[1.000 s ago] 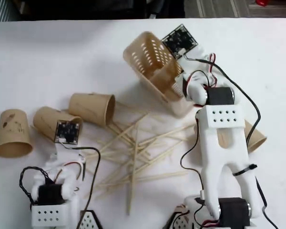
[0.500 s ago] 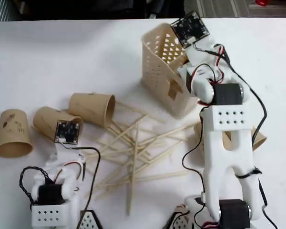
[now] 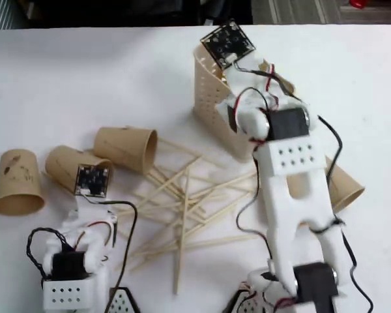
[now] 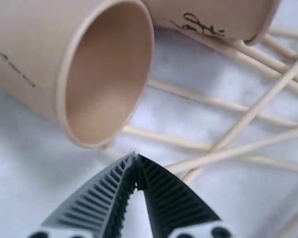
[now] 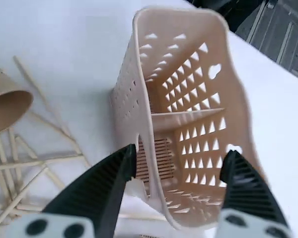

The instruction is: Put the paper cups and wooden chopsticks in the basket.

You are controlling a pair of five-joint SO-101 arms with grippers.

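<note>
We see the far-left paper cup [image 3: 16, 182] alone at the far left of the counter [image 3: 85, 78], wide end toward the arms. Beside it the second paper cup [image 3: 60, 162] lies on its side, partly under the left arm's wrist camera [image 3: 91, 179]. On the left claw [image 4: 135, 166] the jaws are together with nothing between them, tips just short of that cup's open rim and apart from it as far as we can tell. Just right of the second, the third paper cup [image 3: 125, 149] lies on its side, mouth facing the stick pile, with sticks running up to its rim. The wooden chopsticks [image 3: 182, 202] lie crisscrossed on the counter between the two arms, all outside the basket [image 5: 131, 94]. The basket is at the far side of the counter, right of centre, partly under the right arm [image 3: 290, 176]. Through the right wrist view we look into its open mouth, one divider across the inside. On the right claw [image 5: 179, 153] the jaws are wide apart, one outside the basket's left wall, the other over its open mouth; we cannot tell if either touches the wall. At the right the fourth paper cup [image 3: 345, 187] lies on its side, half under the right arm, well apart from the other three.
</note>
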